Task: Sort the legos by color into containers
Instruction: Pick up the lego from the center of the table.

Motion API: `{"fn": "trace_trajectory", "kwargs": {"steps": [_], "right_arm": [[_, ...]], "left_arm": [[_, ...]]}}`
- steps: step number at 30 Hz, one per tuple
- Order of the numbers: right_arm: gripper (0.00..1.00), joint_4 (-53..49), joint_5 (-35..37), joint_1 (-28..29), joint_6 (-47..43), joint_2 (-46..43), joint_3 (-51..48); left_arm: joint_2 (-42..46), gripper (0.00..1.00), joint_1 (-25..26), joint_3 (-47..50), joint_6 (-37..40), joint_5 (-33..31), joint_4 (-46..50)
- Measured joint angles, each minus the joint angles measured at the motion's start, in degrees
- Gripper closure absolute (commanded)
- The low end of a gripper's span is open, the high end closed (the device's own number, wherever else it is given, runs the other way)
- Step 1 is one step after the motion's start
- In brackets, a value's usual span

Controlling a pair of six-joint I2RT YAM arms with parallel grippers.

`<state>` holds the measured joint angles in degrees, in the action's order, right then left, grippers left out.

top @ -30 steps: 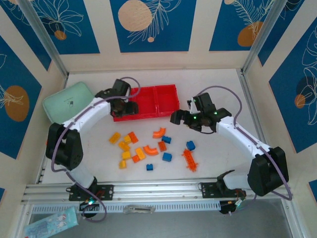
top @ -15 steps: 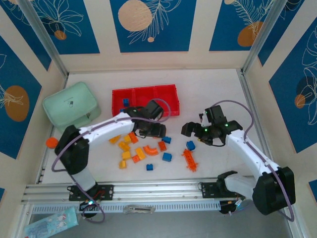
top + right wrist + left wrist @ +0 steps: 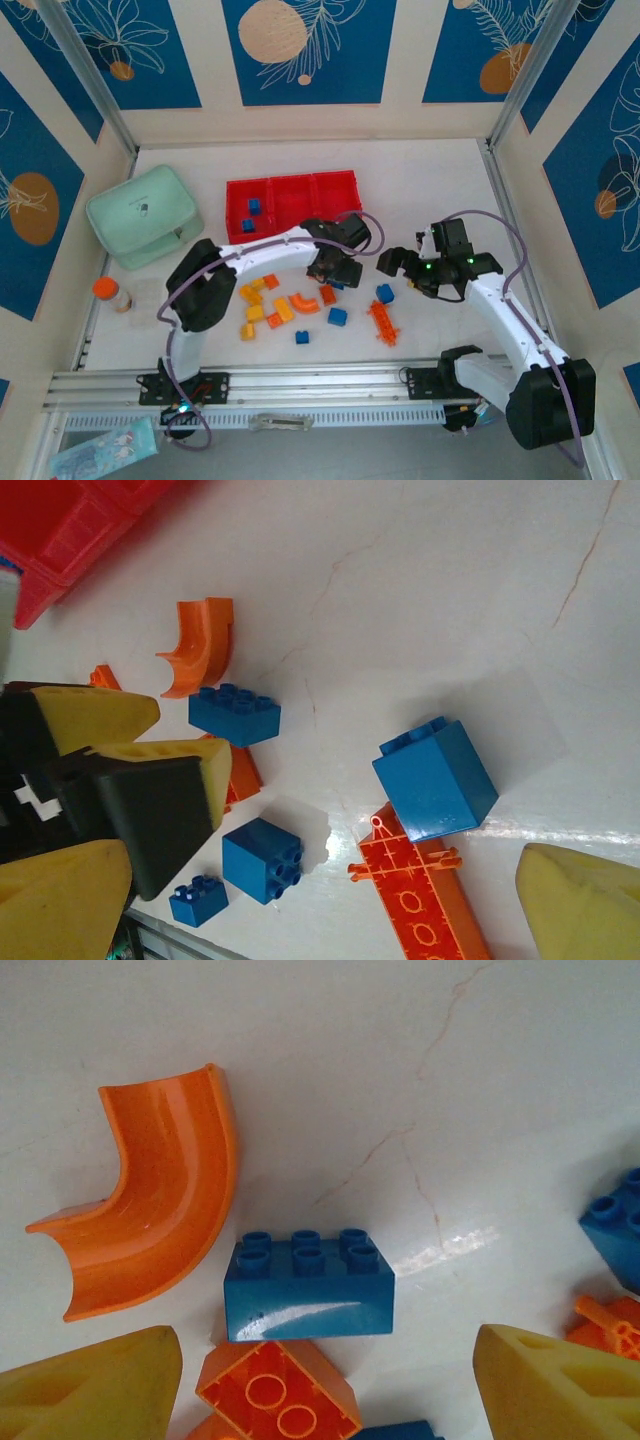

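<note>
Since it quit tray (image 3: 291, 181), left end effector (image 3: 335, 272) open | right end effector (image 3: 405, 255) open

Bright, even light — soft shadows under the blue studded plastic brick (image 3: 308, 1290); glare streaks the pale glossy tabletop (image 3: 440, 1250).

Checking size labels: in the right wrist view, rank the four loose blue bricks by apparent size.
1. tall blue block, beside the long orange piece
2-3. low blue brick and blue cube: look about alike, unranked
4. small blue brick at the bottom edge
</note>
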<state>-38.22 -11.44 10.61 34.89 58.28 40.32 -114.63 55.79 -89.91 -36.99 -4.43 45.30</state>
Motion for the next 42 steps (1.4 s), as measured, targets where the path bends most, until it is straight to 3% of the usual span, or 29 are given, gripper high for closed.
{"fn": "trace_trajectory", "kwargs": {"steps": [14, 23, 32, 37, 42], "right_arm": [[0.01, 0.7, -1.0, -0.6, -0.2, -0.5, -0.7], [0.01, 1.2, -1.3, -0.7, -0.2, -0.5, -0.7], [0.01, 1.4, -2.6, -0.7, -0.7, -0.5, -0.7], [0.01, 1.8, -3.6, 1.1, -1.4, 0.9, -0.1], [0.01, 3.2, -3.6, 6.4, -1.9, 3.9, 3.1]], "left_arm": [[-4.9, 0.32, 0.6, -0.5, 0.0, -1.7, 0.7], [-5.3, 0.49, 0.7, -1.3, 0.1, -2.5, 0.2], [-5.1, 0.53, 0.7, -1.3, 0.4, -3.4, 0.2], [-1.5, 0.54, 0.6, -0.7, 0.4, -3.9, 0.2], [8.0, 0.55, -0.9, 1.6, 0.4, -5.0, 0.2]]}}
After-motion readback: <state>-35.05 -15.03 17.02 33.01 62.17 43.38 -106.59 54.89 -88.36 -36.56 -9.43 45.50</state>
